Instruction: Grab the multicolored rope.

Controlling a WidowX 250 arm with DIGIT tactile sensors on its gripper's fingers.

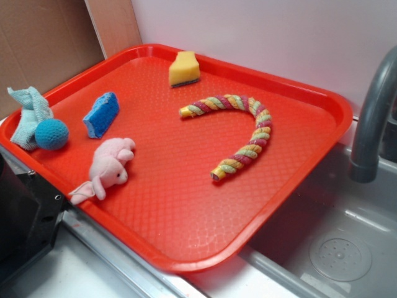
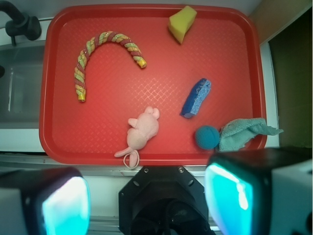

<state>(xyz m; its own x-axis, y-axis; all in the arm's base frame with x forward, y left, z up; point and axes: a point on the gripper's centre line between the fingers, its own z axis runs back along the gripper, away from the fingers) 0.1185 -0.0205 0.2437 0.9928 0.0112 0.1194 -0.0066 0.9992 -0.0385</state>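
Note:
The multicolored rope point(image 1: 239, 132) point(image 2: 100, 58), twisted in pink, yellow and pale green, lies curved in an arch on the red tray point(image 1: 186, 236) point(image 2: 73, 147). It rests on the tray's right half in the exterior view and at upper left in the wrist view. My gripper point(image 2: 146, 200) hangs high above the tray's near edge, far from the rope. Its teal-padded fingers point(image 2: 63, 205) stand wide apart with nothing between them. The gripper does not show in the exterior view.
On the tray also lie a yellow sponge point(image 1: 184, 68), a blue sponge point(image 1: 102, 114), a pink plush mouse point(image 1: 108, 167), a teal ball point(image 1: 51, 134) and a pale blue cloth point(image 1: 28, 115). A grey faucet point(image 1: 372, 118) and sink point(image 1: 347, 248) are to the right.

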